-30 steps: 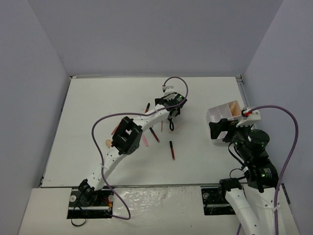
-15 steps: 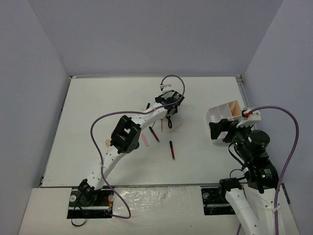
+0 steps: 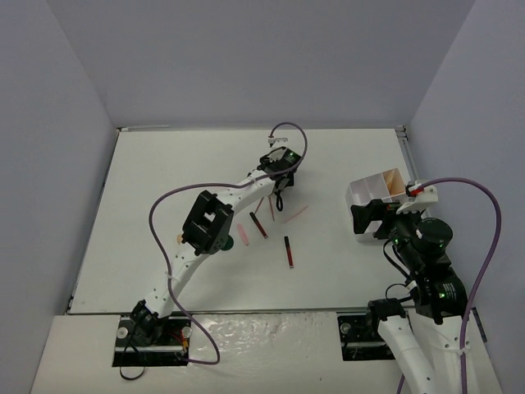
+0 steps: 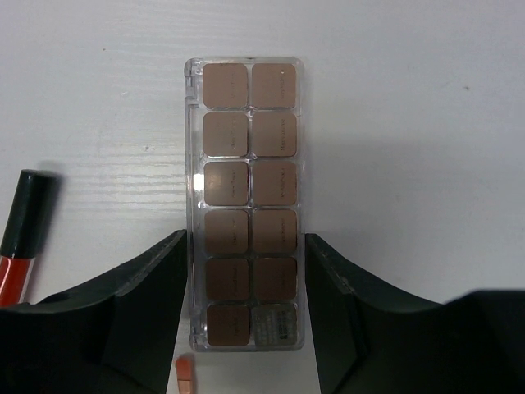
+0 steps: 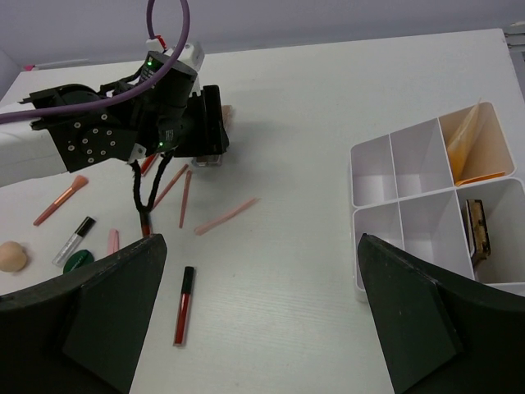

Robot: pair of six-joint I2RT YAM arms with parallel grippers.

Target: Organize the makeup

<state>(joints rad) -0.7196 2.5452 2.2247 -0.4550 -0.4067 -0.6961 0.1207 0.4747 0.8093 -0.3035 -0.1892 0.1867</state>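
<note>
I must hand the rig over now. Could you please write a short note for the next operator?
Left gripper: shut on the long sides of the eyeshadow palette, which lies flat on the table.
Right gripper: open, empty, by the white tray.
Done: second palette and orange tube are in the tray.
To do: this palette, sponge, green disc, dark-red stick, pink pencil.

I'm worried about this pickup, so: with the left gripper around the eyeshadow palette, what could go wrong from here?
1. The left gripper straddles only the near end of the eyeshadow palette, so its long far end may droop or slip when lifted.
2. The red tube and a small orange tip lie close to the fingers and could get nudged.
</note>
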